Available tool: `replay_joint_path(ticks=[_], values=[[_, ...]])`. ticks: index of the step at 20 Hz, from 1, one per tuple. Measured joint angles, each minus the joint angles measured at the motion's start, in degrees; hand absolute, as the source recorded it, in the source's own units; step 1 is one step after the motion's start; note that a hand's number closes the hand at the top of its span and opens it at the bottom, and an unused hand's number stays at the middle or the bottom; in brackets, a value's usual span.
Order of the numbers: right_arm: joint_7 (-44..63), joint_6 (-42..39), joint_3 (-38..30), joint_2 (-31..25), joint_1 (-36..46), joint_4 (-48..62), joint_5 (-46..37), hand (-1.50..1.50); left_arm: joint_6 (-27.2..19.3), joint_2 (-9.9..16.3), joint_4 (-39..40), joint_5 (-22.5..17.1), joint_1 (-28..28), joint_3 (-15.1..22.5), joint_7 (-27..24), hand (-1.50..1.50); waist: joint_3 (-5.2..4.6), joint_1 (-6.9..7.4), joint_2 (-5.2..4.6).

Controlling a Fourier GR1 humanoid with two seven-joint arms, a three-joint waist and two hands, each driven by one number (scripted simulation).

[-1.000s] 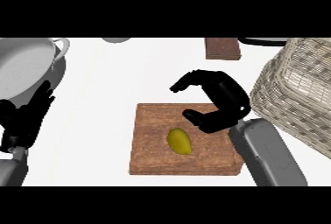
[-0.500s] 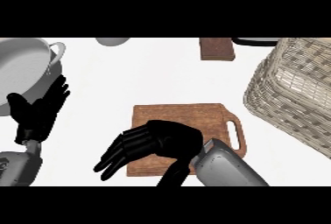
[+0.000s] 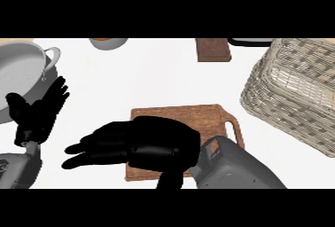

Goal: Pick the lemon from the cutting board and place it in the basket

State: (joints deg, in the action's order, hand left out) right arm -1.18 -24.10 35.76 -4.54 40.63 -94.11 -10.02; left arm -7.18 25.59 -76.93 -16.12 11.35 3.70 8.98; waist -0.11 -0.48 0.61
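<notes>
Task incomplete. The right hand (image 3: 153, 146) lies flat over the board (image 3: 196, 117), fingers extended leftward past its edge, held wide with nothing visibly gripped. The lemon is hidden, presumably beneath the palm; pickup is unconfirmed. The basket (image 3: 294, 84) stands up and right of the hand, awaiting delivery. The left hand (image 3: 39, 115) rests open, far left. Compared with half a second ago, the right hand covers slightly more of the board.

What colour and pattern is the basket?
The basket is pale beige woven wicker with darker gaps, seen best in the head view.
</notes>
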Motion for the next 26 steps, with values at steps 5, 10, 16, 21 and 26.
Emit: replay_joint_path(ticks=[5, 10, 16, 21, 26], values=[[12.31, -3.42, -4.57, -4.81, 10.39, -0.72, -5.8, -1.5, 0.44, 0.11, -0.17, -0.16, -0.6, -0.36, -0.06, 0.0, -0.03, -0.02, 0.11], [19.65, -13.84, -10.18, -7.55, 20.08, 4.39, -2.15, -1.5, 0.82, -0.4, -0.28, 0.4, -0.16, -0.16, -0.13, 0.0, 0.0, 0.51, -0.28], [21.78, -27.31, -14.32, -11.37, 23.42, 8.32, 5.32, -1.5, 1.4, -0.82, -0.55, 0.65, -0.22, -0.83, -0.09, 0.0, 0.05, 0.55, -0.44], [20.13, -32.36, -18.89, -14.54, 21.32, 9.31, 10.85, -1.5, 1.48, -1.29, -0.82, 1.36, -0.41, -1.55, -0.08, 0.0, 0.08, 0.46, -0.49], [14.36, -33.6, -22.85, -16.66, 15.61, 8.24, 10.62, -1.5, 2.41, -1.49, -0.41, 1.71, 0.17, -2.39, 0.62, 0.0, 0.11, 0.54, -0.62]])
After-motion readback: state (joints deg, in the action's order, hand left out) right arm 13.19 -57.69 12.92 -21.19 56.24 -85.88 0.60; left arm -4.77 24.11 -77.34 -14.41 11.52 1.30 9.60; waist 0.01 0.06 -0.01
